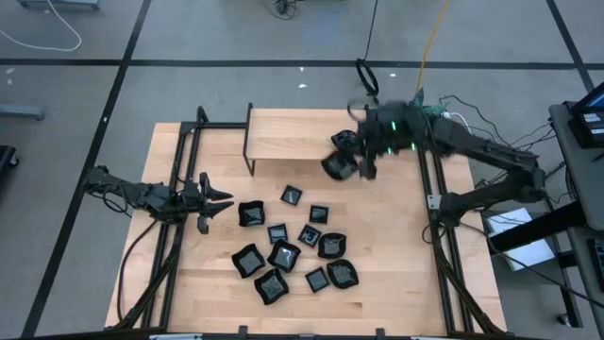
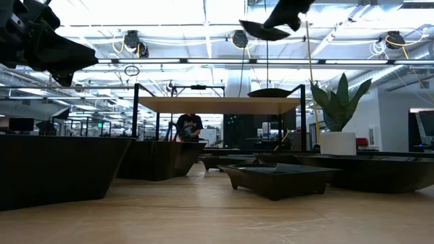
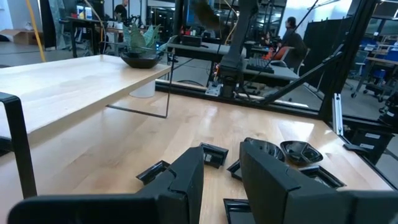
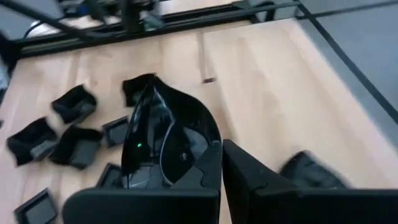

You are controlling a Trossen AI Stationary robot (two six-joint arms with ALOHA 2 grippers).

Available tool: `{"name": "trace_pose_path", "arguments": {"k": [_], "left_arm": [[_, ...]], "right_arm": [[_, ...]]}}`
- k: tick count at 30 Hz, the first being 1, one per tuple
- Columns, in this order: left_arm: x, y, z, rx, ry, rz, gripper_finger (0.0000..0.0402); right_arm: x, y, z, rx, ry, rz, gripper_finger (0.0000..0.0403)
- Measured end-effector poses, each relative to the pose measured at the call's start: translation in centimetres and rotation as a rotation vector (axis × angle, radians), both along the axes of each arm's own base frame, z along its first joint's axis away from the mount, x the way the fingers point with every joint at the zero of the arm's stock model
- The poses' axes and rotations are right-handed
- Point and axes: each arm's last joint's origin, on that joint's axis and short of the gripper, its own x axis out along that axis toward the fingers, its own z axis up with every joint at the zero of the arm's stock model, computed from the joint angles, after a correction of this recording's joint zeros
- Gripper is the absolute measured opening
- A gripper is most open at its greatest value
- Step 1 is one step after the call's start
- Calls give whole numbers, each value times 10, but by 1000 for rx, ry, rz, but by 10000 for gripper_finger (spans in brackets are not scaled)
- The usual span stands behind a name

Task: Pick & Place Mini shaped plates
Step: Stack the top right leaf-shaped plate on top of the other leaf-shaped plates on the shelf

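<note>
Several small glossy black plates (image 1: 293,247) lie scattered on the wooden table's near middle, squares and wavy round ones. One more black plate (image 1: 342,140) rests on the raised wooden shelf (image 1: 288,134), also seen in the low view as a plate (image 2: 274,93). My right gripper (image 1: 357,161) hovers by the shelf's right end, shut on a roundish plate (image 1: 336,169). My left gripper (image 1: 219,198) waits open at the table's left, just left of the scattered plates. My right gripper (image 4: 222,149) pinches the roundish plate by its rim (image 4: 193,163) between the two fingers, the plate reaching forward past the fingertips. The plate (image 2: 264,29) is lifted clear, high above the table and above shelf level.
The shelf stands on thin black legs (image 2: 135,122) over the table's far middle. Black frame rails (image 1: 179,189) run along the table's left and right (image 1: 436,217) edges. Bare wood lies between the shelf and the scattered plates. A person (image 2: 188,127) is in the room beyond.
</note>
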Motion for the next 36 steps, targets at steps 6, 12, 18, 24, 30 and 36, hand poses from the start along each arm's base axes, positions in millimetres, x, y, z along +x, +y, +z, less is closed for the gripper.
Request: {"name": "trace_pose_path", "arguments": {"k": [6,12,18,24,30,36], "left_arm": [[0,0,0,0,0,0,106],[0,0,0,0,0,0,106],[0,0,0,0,0,0,106],[0,0,0,0,0,0,106],[0,0,0,0,0,0,106],[0,0,0,0,0,0,106]], "right_arm": [[2,-63,1,97,30,-86,0],[-10,-105,-28,203,174,-218,0],[-12,-121,-42,196,206,-231,0],[-11,-124,-48,176,203,-223,0],[-11,-124,-59,190,221,-223,0],[-9,-126,-69,180,203,-227,2]]}}
